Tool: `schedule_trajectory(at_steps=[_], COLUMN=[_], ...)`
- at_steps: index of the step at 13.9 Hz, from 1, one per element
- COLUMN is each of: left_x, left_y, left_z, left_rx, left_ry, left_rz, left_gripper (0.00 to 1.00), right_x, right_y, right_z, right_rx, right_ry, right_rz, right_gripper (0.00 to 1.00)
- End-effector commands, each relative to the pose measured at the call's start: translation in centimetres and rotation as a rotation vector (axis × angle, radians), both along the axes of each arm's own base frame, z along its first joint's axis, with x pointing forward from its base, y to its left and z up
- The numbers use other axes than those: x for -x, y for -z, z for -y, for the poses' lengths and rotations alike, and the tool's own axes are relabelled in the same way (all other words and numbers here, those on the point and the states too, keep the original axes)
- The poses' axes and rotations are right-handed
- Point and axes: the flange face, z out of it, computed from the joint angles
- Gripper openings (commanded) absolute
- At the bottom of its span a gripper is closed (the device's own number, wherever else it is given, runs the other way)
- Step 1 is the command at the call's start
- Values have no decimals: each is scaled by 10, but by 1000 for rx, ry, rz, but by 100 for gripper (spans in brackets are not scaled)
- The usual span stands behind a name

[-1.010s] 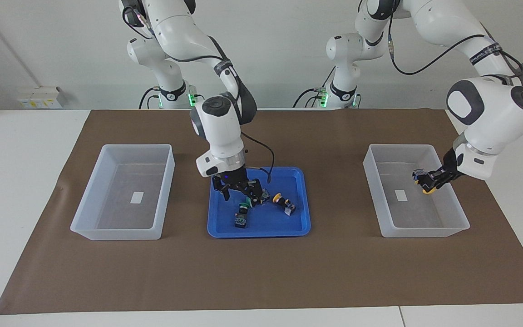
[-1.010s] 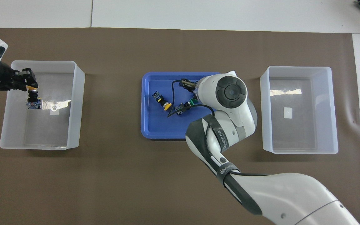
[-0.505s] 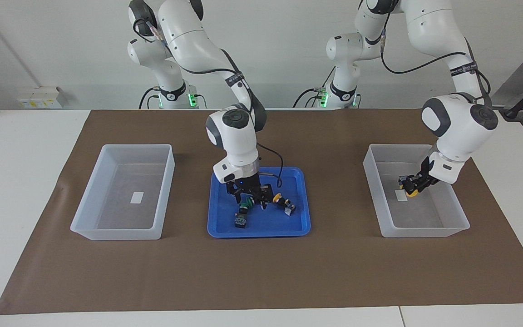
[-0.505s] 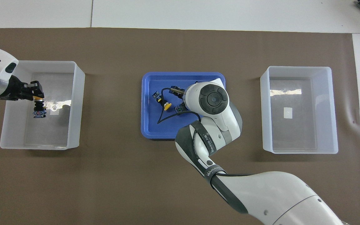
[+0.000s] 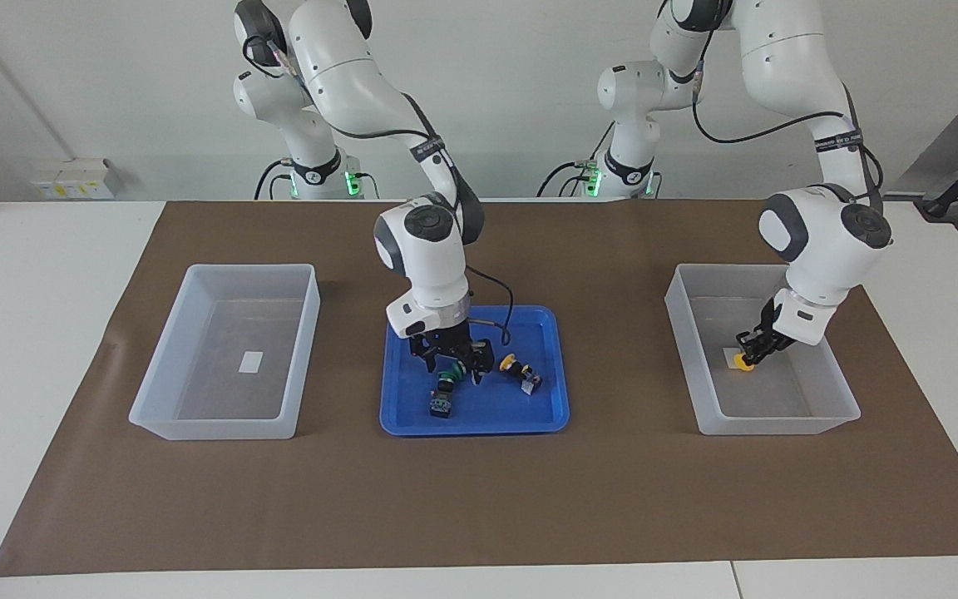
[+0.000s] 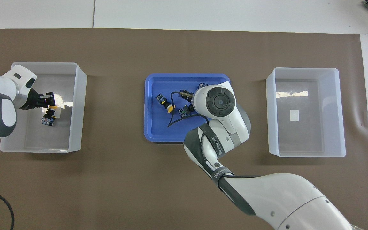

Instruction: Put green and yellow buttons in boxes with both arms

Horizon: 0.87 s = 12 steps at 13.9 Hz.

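Your left gripper [image 5: 752, 351] sits low inside the box [image 5: 828, 412] at the left arm's end, fingers clamped on a yellow button [image 6: 50, 112]; your right gripper [image 5: 451, 359] stands fingers apart over the green button [image 5: 446, 383] in the blue tray [image 5: 479, 423]; another yellow button [image 5: 509, 362] lies beside it.

In the overhead view the right arm [image 6: 222, 105] hides one green button.
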Motion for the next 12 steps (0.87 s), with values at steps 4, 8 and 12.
schedule_trajectory(at_steps=[4, 8, 12], left_x=[-25, -44, -43], left_y=[-40, -102, -116], left_z=[9, 32, 73], left_rx=[-20, -17, -8], left_ry=[48, 84, 97], left_rz=[-71, -115, -143], left_gripper=[72, 75, 78], right_x=[-2, -12, -4], right_y=[0, -31, -109], right_z=[14, 28, 46], right_rx=[15, -2, -32], right_ry=[-24, 6, 41], right_rz=[-7, 5, 10], right_gripper=[0, 0, 0])
